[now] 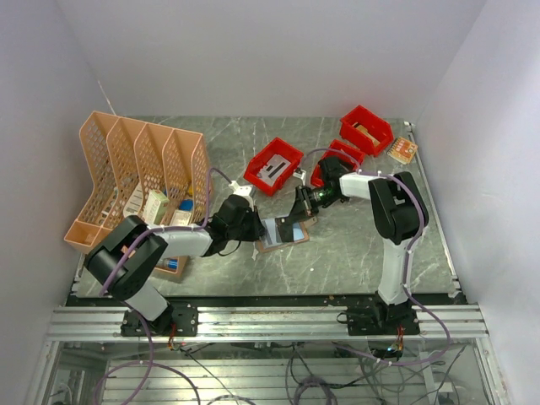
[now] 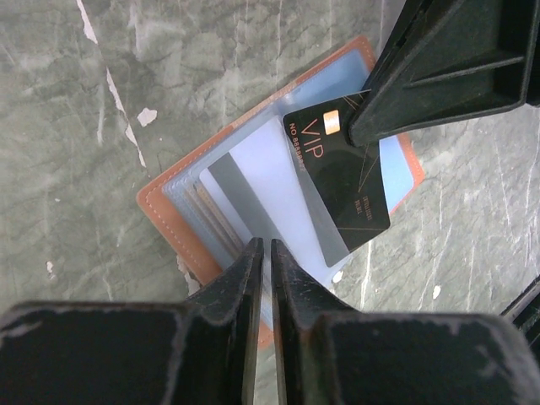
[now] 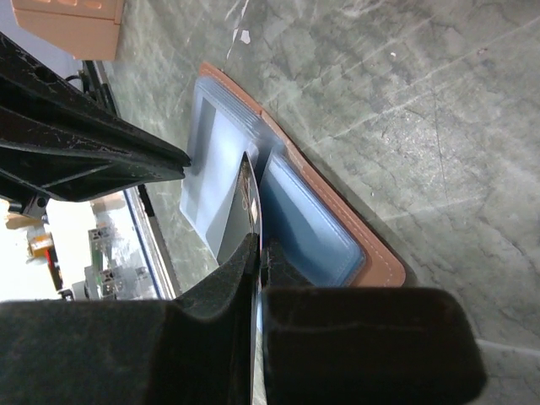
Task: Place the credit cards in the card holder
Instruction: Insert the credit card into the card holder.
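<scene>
On the table point(image 1: 354, 245), between the two grippers, the holder point(image 2: 160, 207) lies open with its tan rim showing and its clear bluish sleeves fanned out. The black card point(image 2: 346, 190) lies slanted across the sleeves. The right gripper point(image 3: 257, 246) pinches it by its upper end, fingers pressed on both faces. The card's lower part seems to sit under a clear sleeve, but that is not certain. A grey card point(image 2: 268, 169) with a dark stripe sits in a sleeve beside it, partly overlapped by it.

The left gripper point(image 2: 267, 246) has its fingers pressed almost together, with only a slit between them. Its tips are at the holder's near rim, and I cannot tell whether they nip a sleeve.

Only the left wrist view shows the card faces clearly, with gold "VIP" lettering on the black one. In the right wrist view that card is a thin edge-on line between the fingers, and the left gripper's tip touches a sleeve edge. In the top view the holder is a small patch, half covered by both grippers.

Two cards and one holder are visible. The top view shows three red bins point(image 1: 274, 164) behind the holder and one peach rack point(image 1: 139, 164) at the far left.
</scene>
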